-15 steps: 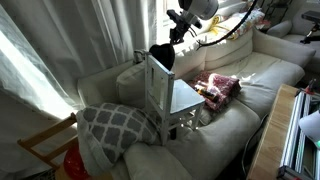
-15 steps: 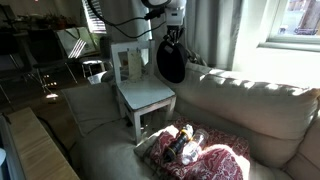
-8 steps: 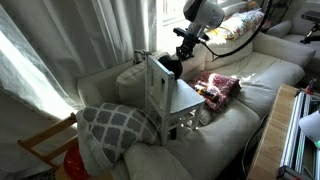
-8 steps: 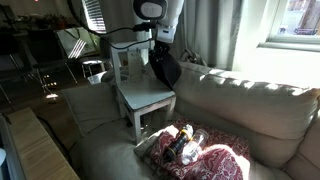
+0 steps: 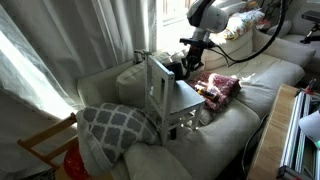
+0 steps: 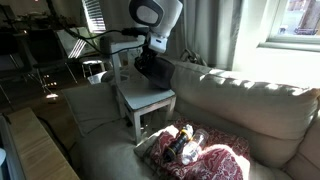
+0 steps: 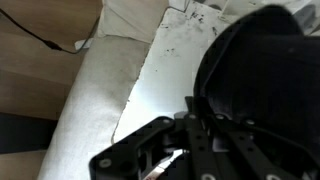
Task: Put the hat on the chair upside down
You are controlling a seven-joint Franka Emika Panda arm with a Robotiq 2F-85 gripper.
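The small black hat (image 5: 174,68) hangs from my gripper (image 5: 183,62) just above the seat of the white chair (image 5: 183,98), which stands on the sofa. In an exterior view the hat (image 6: 153,68) sits close over the chair's seat (image 6: 150,98), in front of the slatted back. In the wrist view the hat (image 7: 265,70) fills the right side, its rim pinched between my fingers (image 7: 200,115), with the white seat (image 7: 160,75) below. Whether the hat touches the seat I cannot tell.
A red-patterned cloth bundle (image 5: 218,87) lies on the sofa beside the chair; it also shows in an exterior view (image 6: 195,150). A grey patterned cushion (image 5: 118,124) leans at the sofa's end. A tan wooden chair (image 5: 45,145) stands beyond the armrest. Curtains hang behind.
My gripper has come down with the hat from well above the chair to just over its seat, and the hat has swung lower and away from the chair's back.
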